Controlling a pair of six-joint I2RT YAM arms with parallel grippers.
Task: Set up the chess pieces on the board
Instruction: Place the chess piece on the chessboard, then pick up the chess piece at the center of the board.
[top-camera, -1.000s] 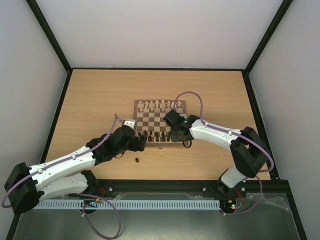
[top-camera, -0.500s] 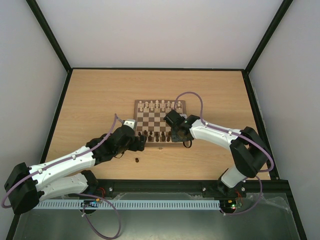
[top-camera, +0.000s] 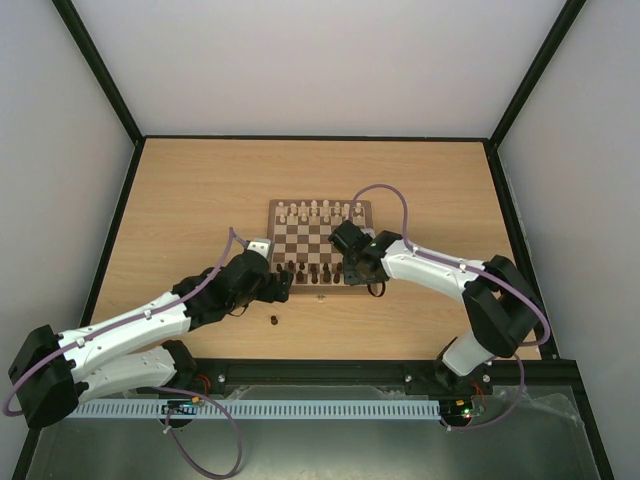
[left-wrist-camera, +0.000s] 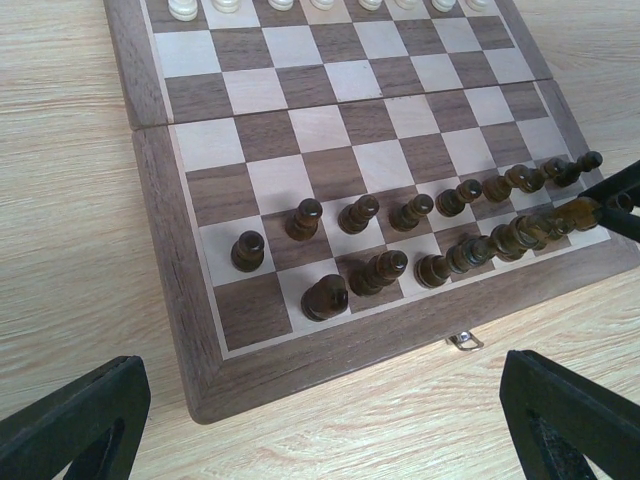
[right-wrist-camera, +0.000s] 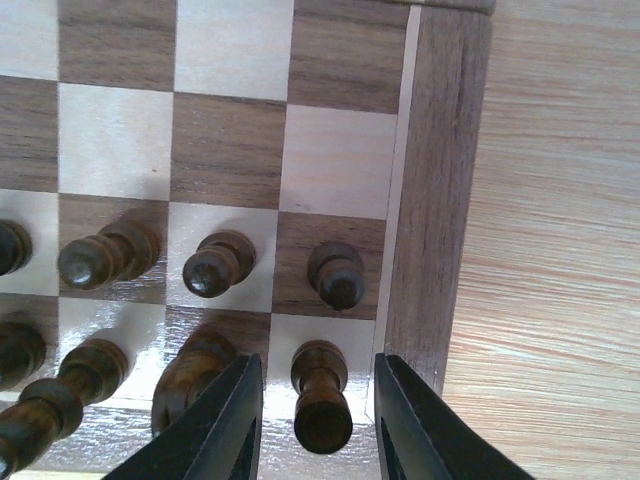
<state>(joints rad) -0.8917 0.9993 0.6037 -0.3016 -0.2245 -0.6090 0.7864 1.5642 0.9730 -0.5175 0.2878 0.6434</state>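
The board (top-camera: 272, 232) lies mid-table with dark chess pieces (left-wrist-camera: 400, 213) standing in two rows along its near side. My right gripper (right-wrist-camera: 317, 375) is over the board's near right corner (top-camera: 345, 272). Its jaws stand apart on either side of a dark piece (right-wrist-camera: 322, 405) upright on the corner square, with a gap on each side. One more dark piece (top-camera: 273, 320) lies loose on the table in front of the board. My left gripper (left-wrist-camera: 320, 400) is wide open and holds nothing, just off the board's near left corner (left-wrist-camera: 180, 330).
Pale cream chessmen (top-camera: 320, 210) line the board's far edge. A small metal latch (left-wrist-camera: 465, 341) sticks out of the near border. The right gripper's black fingers (left-wrist-camera: 615, 195) show at the right edge of the left wrist view. Black frame rails bound the table.
The right jaws have parted from the dark piece on the corner square, which stays standing. The left arm and the loose piece have not moved.
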